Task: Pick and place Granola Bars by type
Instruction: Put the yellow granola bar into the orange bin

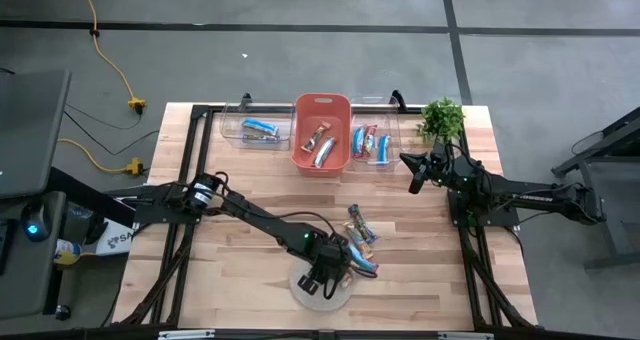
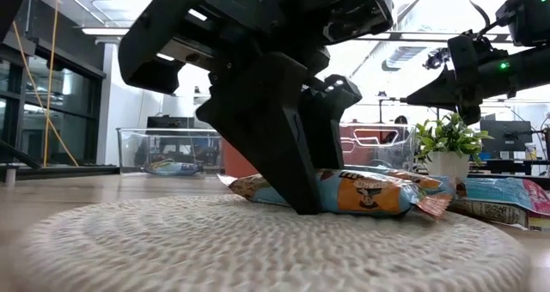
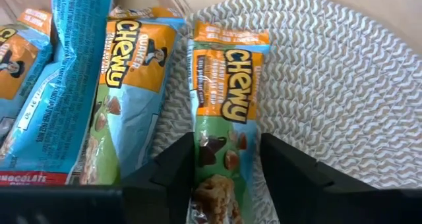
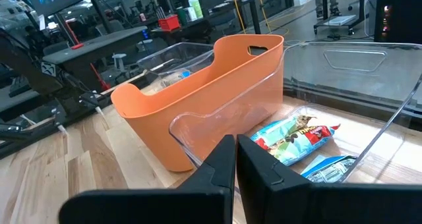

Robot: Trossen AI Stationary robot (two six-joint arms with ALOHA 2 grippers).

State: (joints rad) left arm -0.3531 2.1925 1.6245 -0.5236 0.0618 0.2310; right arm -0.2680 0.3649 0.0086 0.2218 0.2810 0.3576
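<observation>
My left gripper (image 1: 325, 272) (image 3: 227, 140) is open and low over the round coiled mat (image 1: 305, 292) (image 3: 343, 72). Its fingers stand either side of a green-and-orange Chewy bar (image 3: 227, 99) (image 2: 369, 193) that lies flat on the mat. More bars lie beside it: a blue-and-orange one (image 3: 122, 99), a plain blue one (image 3: 72, 72), and others on the wood (image 1: 360, 223). My right gripper (image 1: 413, 183) (image 4: 236, 161) is shut and empty, hovering at the near edge of the right clear bin (image 1: 395, 145). That bin holds a red-and-blue bar (image 4: 293, 138). My left gripper comes down from above with its fingers (image 3: 175, 168) across the green-and-orange bar near one end (image 3: 221, 165). One finger stands close against the wrapper's edge, and a small gap shows at the other. Whether they touch the bar, I cannot tell.
Along the far edge stand a left clear bin (image 1: 255, 130) with a blue bar, an orange bin (image 1: 322, 155) with a brown-and-red bar and a silver-and-blue one, and the right clear bin. A potted plant (image 1: 441, 117) stands at the far right corner. Bare wood lies between the mat and the bins.
</observation>
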